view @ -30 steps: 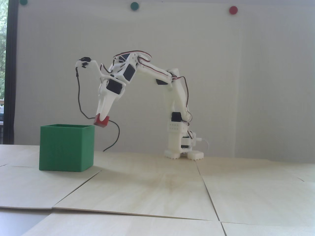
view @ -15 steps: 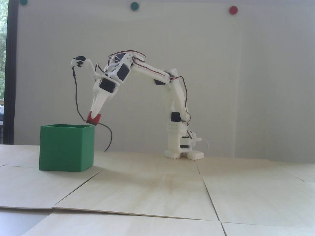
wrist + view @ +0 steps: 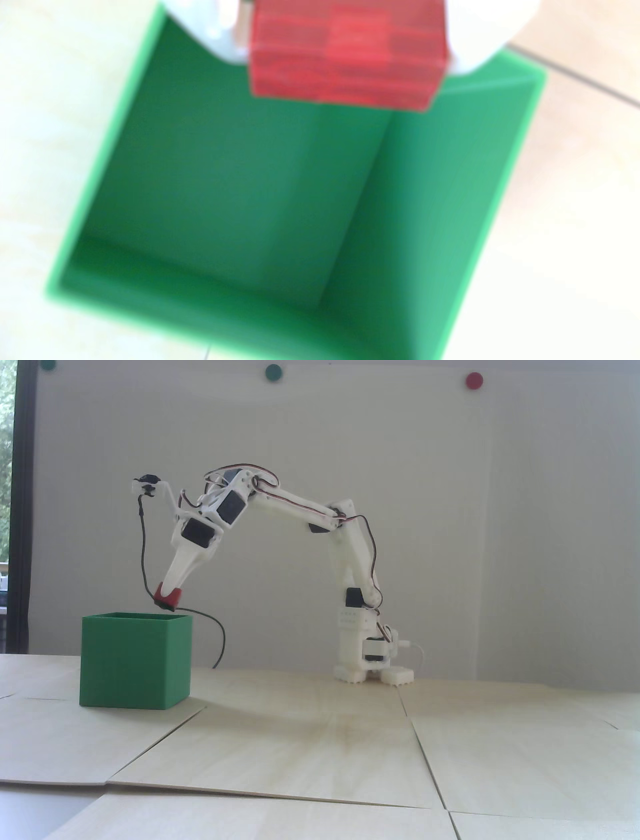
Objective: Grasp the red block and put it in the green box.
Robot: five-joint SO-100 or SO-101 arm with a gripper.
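Since a second ago the arm (image 3: pixel 300 510) has swung further left in the fixed view, carrying the red block (image 3: pixel 167 599) from beside the right wall of the green box (image 3: pixel 135 660) to a spot above its open top, near the right rim. The gripper (image 3: pixel 166 595) points down and to the left, its white fingers (image 3: pixel 180 570) pinching the block between them; the block hangs just clear of the rim, not touching it as far as I can tell.

From the wrist view, which is blurred, the block (image 3: pixel 346 52) sits at the top edge between two pale fingertips (image 3: pixel 221 38), and below it the box's (image 3: pixel 512 173) empty green interior opens out, its thin walls bright at the rim. The gripper (image 3: pixel 346 59) grips the block's left and right sides there.

Over on the right, the arm's white base (image 3: pixel 372 660) stands at the far edge of the pale wooden table (image 3: pixel 320 750), well apart from the box. A thin black cable (image 3: pixel 215 640) loops from the small camera mount (image 3: pixel 147 485) down past the block to the tabletop behind the box. On the far wall I see two green dots (image 3: pixel 273 372) and one red dot (image 3: pixel 473 380) near the top. No writing, labels or brand marks can be read on anything.
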